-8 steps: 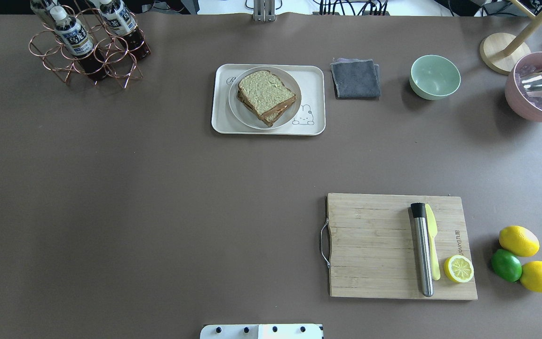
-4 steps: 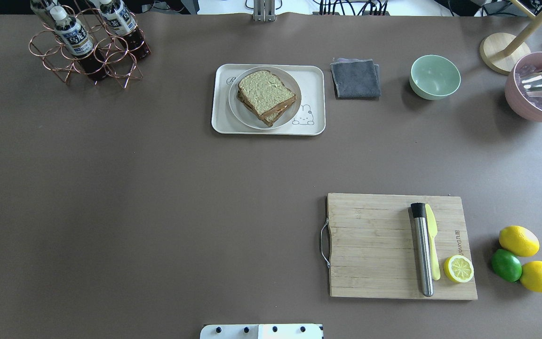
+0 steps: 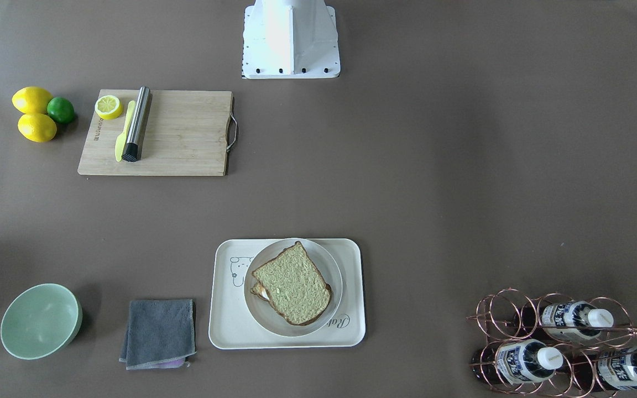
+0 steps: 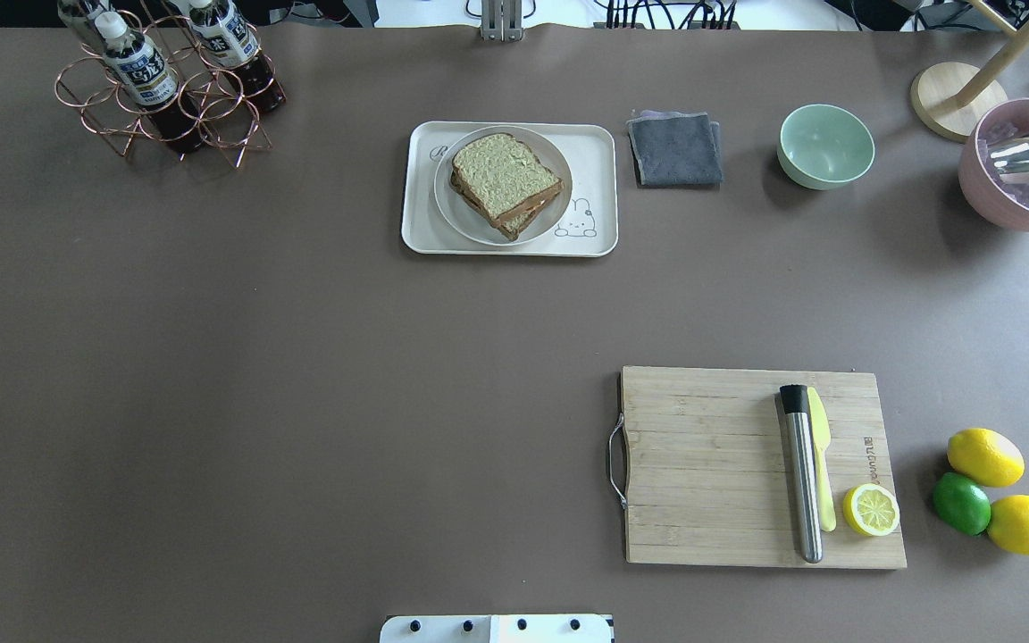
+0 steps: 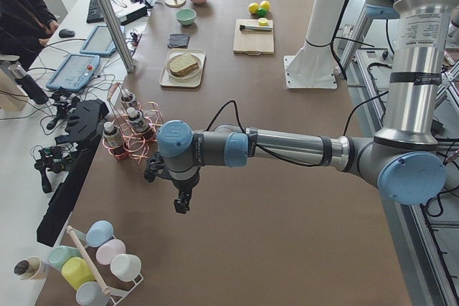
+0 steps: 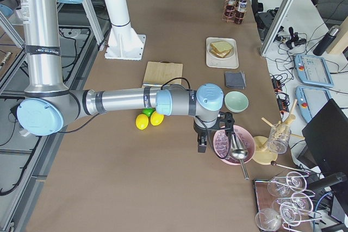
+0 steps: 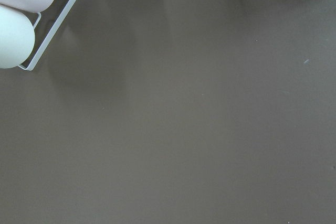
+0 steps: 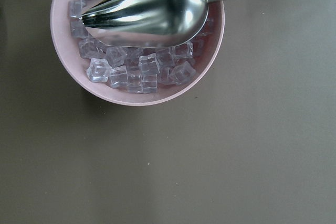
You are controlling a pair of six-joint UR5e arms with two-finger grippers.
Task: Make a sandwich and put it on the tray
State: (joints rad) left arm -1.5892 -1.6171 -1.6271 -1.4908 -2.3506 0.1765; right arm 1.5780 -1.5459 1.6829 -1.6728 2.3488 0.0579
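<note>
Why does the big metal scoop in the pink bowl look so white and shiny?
Right wrist view: the metal scoop shows bright white streaks of glare, while the ice cubes stay sharp. Overhead view: the scoop glares nearly white. Left wrist view: the pale cups look soft and blurry.

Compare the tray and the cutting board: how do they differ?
The tray is cream-white with rounded corners and a cartoon print; the cutting board is bare wood with square corners and a metal handle. The tray carries a plate with the sandwich; the cutting board carries a metal bar, a yellow knife and a lemon half. The tray lies far from the robot's base, the cutting board near it. Both are rectangular and lie flat.
</note>
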